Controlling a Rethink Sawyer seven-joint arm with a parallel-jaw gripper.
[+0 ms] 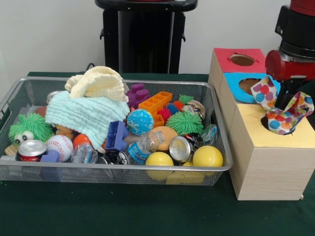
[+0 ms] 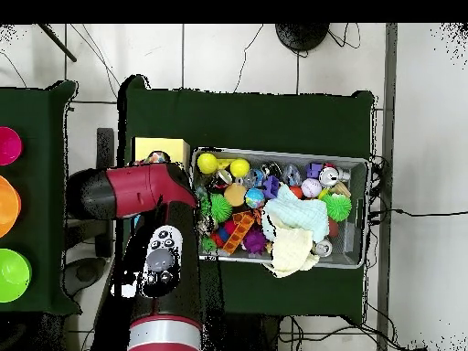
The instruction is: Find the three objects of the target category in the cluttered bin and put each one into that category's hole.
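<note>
Over on the left of the front view sits the cluttered bin (image 1: 113, 169), piled with balls, cans and toys, a mint-green waffle cloth (image 1: 86, 115) and a cream-yellow waffle cloth (image 1: 98, 83) heaped on top, and no second polka-dot cloth shows among them from here. Moving right, the action: the arm is down over the yellow-topped box (image 1: 266, 162), and the polka-dot cloth (image 1: 283, 110) hangs half in the hole (image 1: 275, 129), one corner flaring up toward the blue-topped box (image 1: 235, 78) behind. The claw (image 1: 285, 101) is buried in the folds, so whether it pinches the cloth or has spread cannot be told. To finish well, it seems wise to push straight down the middle of the hole until the loose corners follow, then let go and lift clear vertically, so fabric does not snag and ride back out. The overhead view hides the hole and cloth almost wholly under the arm, showing only a strip of yellow top, yet it lays out the whole bin on the dark green desk (image 2: 247, 119), which the front view foreshortens.
</note>
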